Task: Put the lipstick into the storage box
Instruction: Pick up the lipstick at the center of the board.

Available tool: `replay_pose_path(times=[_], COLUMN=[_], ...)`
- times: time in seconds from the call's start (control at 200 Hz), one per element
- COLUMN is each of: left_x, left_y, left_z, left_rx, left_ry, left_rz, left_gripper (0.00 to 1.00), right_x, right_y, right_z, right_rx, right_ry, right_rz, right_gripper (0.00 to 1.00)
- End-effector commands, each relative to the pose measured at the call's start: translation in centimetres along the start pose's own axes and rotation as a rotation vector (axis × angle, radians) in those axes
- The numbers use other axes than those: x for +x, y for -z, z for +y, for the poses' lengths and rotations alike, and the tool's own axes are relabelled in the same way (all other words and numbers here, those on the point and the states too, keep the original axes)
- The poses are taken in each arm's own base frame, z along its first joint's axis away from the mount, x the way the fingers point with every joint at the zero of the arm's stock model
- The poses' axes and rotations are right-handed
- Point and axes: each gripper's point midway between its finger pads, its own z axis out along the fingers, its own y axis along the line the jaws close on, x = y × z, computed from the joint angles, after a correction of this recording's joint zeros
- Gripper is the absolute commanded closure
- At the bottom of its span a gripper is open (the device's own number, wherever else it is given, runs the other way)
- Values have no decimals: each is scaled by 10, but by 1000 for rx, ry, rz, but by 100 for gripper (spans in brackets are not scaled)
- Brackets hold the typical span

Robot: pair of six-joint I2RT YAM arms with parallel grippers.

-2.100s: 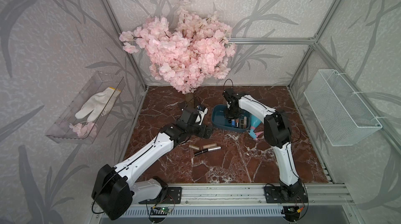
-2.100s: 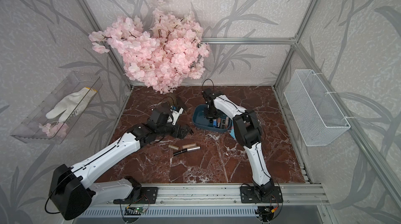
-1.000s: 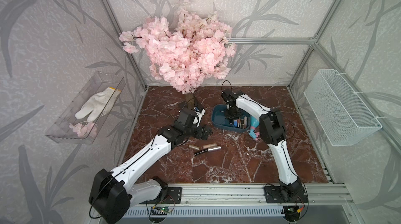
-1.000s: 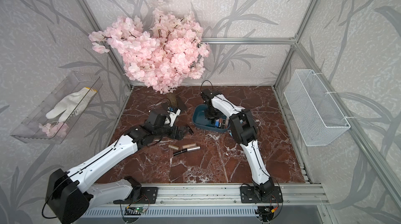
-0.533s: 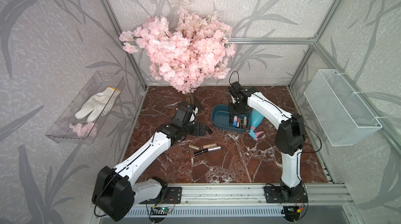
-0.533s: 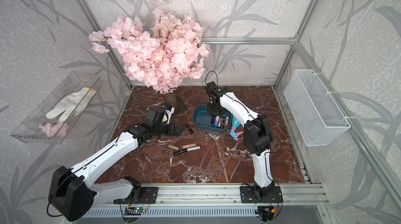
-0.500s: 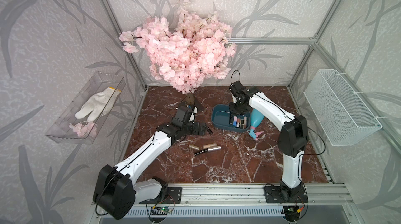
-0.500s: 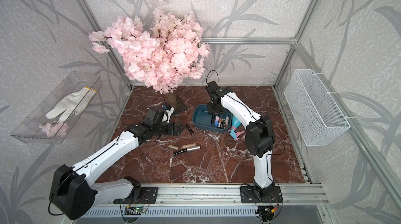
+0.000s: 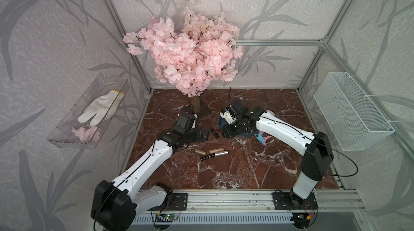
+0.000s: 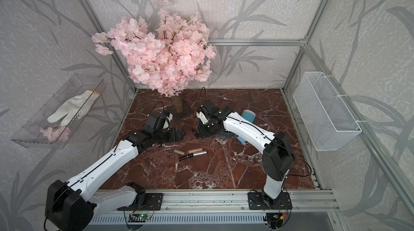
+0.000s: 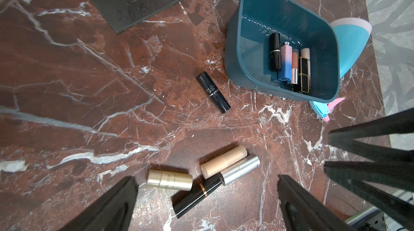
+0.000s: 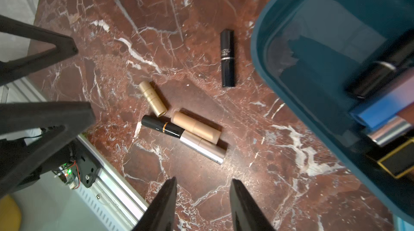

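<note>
The lipstick lies on the table, mid-frame in both top views, between the left gripper and right gripper. Both have fingers apart, empty. There the right arm hides most of the blue box.

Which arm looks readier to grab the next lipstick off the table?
Probably the left: the left gripper is wide open, empty, facing the lipstick cluster. The right gripper hangs by the storage box, jaws narrower.
</note>
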Motion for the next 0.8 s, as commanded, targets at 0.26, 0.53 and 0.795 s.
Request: replay_pose_path(times=[0.26, 0.53, 0.795], left_x=[49, 68, 83], left_y=[30, 23, -42], left_z=[62, 66, 45], left_rx=[-326, -485, -365], left_ry=[399, 670, 983], left_rz=[117, 369, 481], left_gripper=[0, 0, 0], right_x=[13, 10, 23], right_y=[-12, 10, 36], right_z=[23, 5, 23], right_rx=[4, 105, -6], right_ry=[128, 97, 359], right_rz=[2, -93, -311], right_gripper=[56, 56, 53])
